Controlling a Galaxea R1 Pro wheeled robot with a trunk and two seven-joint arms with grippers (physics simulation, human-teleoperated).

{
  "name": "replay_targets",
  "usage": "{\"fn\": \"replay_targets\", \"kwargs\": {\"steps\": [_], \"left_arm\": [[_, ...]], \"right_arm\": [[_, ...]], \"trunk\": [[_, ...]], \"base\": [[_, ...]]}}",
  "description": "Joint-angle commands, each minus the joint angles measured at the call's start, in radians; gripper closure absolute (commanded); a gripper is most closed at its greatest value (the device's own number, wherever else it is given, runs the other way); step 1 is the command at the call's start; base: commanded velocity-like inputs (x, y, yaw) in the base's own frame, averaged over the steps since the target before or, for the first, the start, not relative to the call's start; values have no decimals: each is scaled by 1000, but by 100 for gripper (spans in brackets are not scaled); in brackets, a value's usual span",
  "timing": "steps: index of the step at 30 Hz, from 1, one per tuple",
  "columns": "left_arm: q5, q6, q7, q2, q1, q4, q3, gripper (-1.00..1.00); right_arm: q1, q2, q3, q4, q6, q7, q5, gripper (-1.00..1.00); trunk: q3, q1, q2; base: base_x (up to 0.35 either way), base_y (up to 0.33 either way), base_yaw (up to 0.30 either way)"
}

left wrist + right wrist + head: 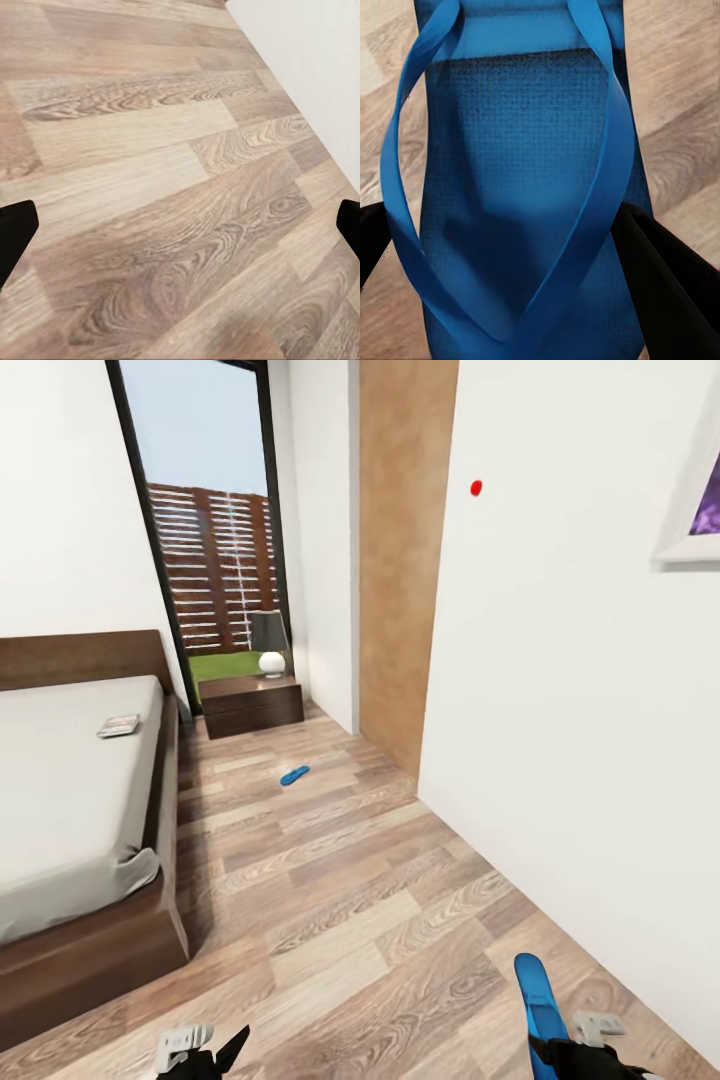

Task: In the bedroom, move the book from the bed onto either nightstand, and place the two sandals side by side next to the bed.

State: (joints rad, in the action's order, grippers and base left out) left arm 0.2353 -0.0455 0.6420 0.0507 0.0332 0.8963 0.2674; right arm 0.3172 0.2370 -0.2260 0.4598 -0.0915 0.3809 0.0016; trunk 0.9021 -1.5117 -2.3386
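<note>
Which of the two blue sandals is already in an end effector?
The sandal at the right end effector, clamped between its fingers. The other sandal lies loose on the wood floor before the nightstand.

The right tool [560,1050] is cut by the head view's lower edge, so only its upper part shows. The sandal [535,1000] it clamps runs past that same edge, and in the right wrist view the sandal [525,195] overruns the frame at both ends. The left tool [205,1055] is likewise cropped low. Far ahead of both tools, the book [119,726] on the bed [60,800] is too small to read. The bed is cut at the side.
</note>
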Motion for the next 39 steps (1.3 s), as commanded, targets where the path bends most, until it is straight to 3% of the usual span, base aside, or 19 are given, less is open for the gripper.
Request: {"fn": "replay_targets", "kwargs": {"steps": [1,39], "left_arm": [[7,-5,5,0,1,0,1,-100],[8,-5,2,0,1,0,0,-100]], "right_arm": [[0,-1,-7,2,-8,6,0,100],[0,-2,-7,-1,24,7,3,100]], "trunk": [[1,0,0],[2,0,0]], "base": [[186,0,10],[292,-19,20]]}}
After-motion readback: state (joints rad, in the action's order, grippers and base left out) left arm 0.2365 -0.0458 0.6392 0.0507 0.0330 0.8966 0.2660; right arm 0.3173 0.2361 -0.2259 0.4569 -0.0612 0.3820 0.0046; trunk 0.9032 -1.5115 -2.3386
